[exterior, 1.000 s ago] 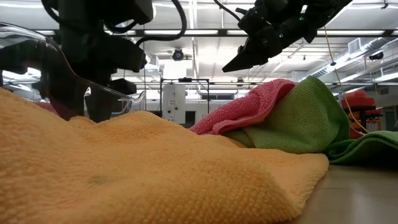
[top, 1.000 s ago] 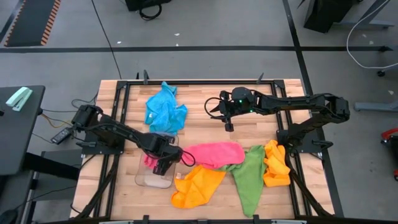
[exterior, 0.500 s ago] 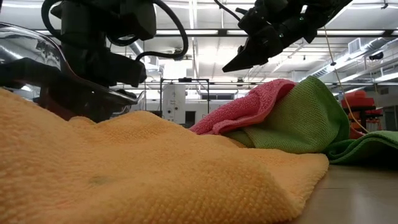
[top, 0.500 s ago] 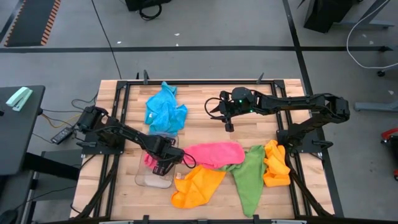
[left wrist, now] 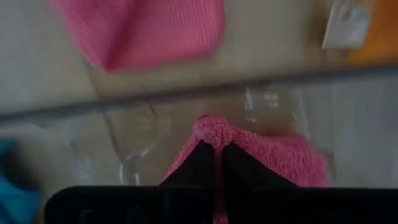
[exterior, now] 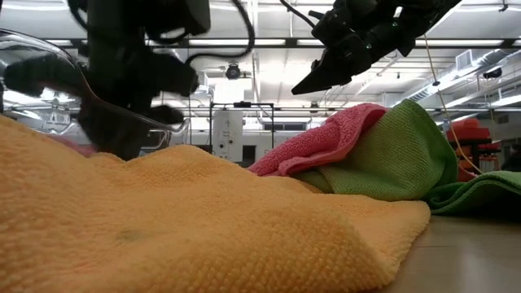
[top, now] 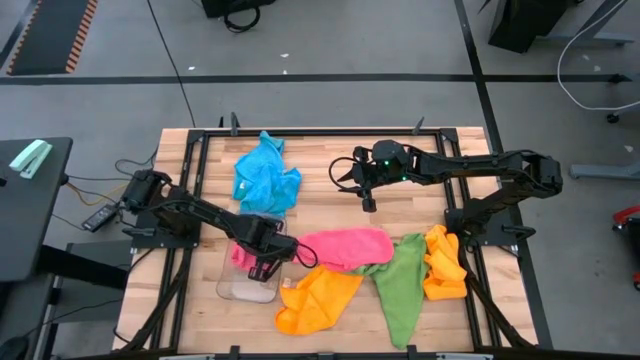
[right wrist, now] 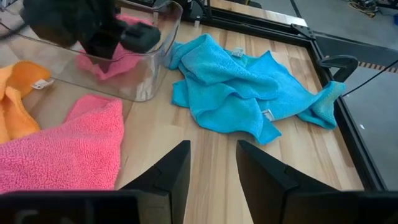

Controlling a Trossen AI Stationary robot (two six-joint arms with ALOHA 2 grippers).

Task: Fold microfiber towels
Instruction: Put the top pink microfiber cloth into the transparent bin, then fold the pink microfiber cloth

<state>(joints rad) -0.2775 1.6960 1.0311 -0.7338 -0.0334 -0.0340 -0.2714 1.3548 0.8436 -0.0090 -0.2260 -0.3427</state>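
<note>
Table: the wooden slatted table [top: 330, 215] with the black metal frame carries all the cloths; I watch it from above.
Towels on the table: the long pink microfiber towel [top: 348, 246] lies in the middle, touching the green microfiber towel [top: 398, 283] beside it. The orange microfiber towel [top: 313, 298] is crumpled near the front edge, a second orange towel [top: 443, 263] lies bunched at the right, and the sky blue microfiber towel [top: 265, 178] lies at the back, well apart from them.
Tray: the clear plastic tray [top: 249, 283] stands at the left front, just beside the orange towel.
Towel in the tray: a small pink towel [left wrist: 273, 158] lies inside the tray; none of the towels looks folded to me.
Left hand: my left hand [top: 262, 258] is down in the tray.
Change: a second ago its fingers were apart over this cloth; now they are closed and pinch a fold of the small pink towel, as the left wrist view shows.
Meaning: I judge the grip is made, so this towel can be lifted out to the table for folding.
Right hand: my right hand [top: 368, 200] hangs above the bare wood between the blue and pink towels, its fingers [right wrist: 169, 174] apart and holding nothing, and it has not moved.
</note>
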